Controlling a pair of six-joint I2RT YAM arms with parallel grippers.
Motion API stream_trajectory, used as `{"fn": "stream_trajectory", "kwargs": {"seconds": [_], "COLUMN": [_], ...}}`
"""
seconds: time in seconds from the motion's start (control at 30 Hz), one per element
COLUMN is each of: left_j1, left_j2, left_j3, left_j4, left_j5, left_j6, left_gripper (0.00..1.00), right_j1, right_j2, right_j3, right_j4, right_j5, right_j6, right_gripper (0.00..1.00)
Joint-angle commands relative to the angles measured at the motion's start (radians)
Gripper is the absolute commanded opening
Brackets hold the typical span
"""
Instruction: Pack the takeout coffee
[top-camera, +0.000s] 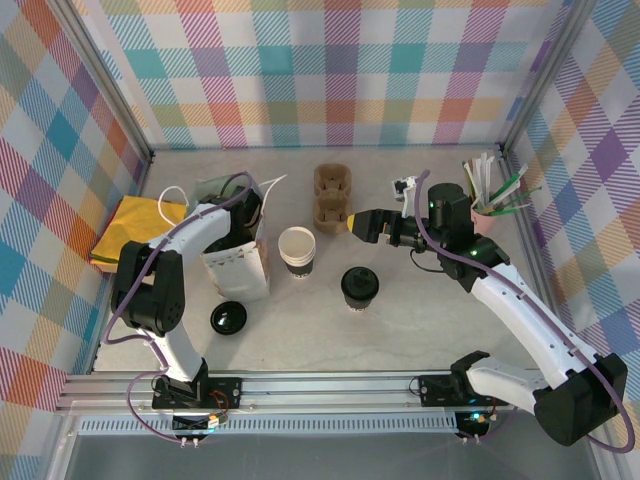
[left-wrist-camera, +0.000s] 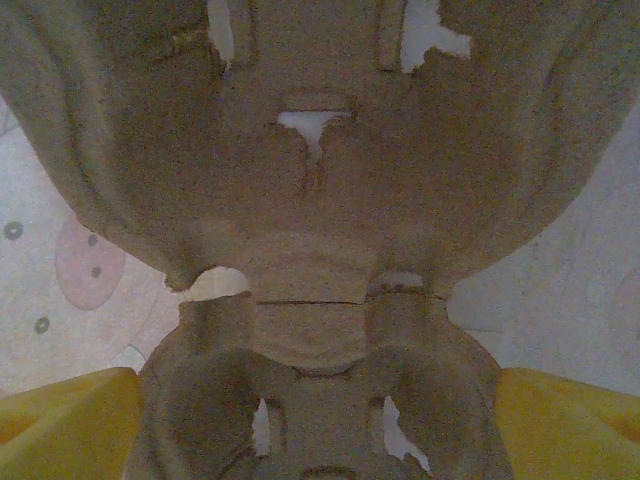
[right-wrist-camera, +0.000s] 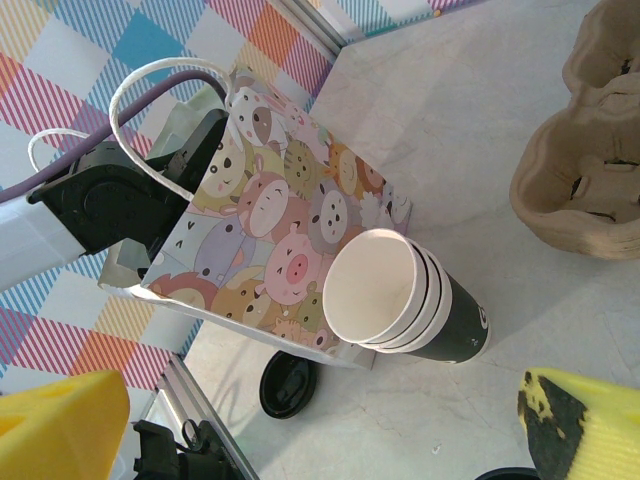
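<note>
Loose lid (top-camera: 228, 317): flat on the table (top-camera: 420, 330), in front of the bag.
Coffee cup (top-camera: 360, 287): upright, lidded, standing alone right of the loose lid.
Empty cups (top-camera: 297, 250): nested stack just beside the bag.
Bag (top-camera: 240, 262): upright, with the left arm reaching in.
Left gripper (left-wrist-camera: 320, 400): fingers spread wide, a cardboard tray (left-wrist-camera: 320, 200) between them.
Right gripper (top-camera: 352, 224): fingers spread, empty, beyond the coffee cup, near a second tray (top-camera: 333, 195).

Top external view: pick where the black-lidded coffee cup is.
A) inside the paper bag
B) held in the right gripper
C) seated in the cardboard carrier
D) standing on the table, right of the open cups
D: the lidded coffee cup stands alone on the table, just right of the stack of open cups, clear of the bag and the cardboard carrier.
</note>
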Motion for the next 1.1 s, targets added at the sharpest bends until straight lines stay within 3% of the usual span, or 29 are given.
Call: {"fn": "stream_trajectory", "kwargs": {"seconds": [0.0,1.07], "left_j1": [0.012,0.012], "left_j2": [-0.039,-0.080], "left_j3": [0.009,0.039], "left_j4": [-0.032,-0.061], "left_j5": [0.000,-0.001], "left_j6": [0.002,0.003], "left_gripper": [0.90,0.92], "right_j1": [0.004,0.005], "right_j2": [-0.008,-0.004], "right_j3": [-0.006,-0.011], "right_j4": [0.016,0.022], "right_j5": [-0.012,-0.017], "right_j6": [-0.010,-0.008], "right_gripper": [0.99,0.99]}}
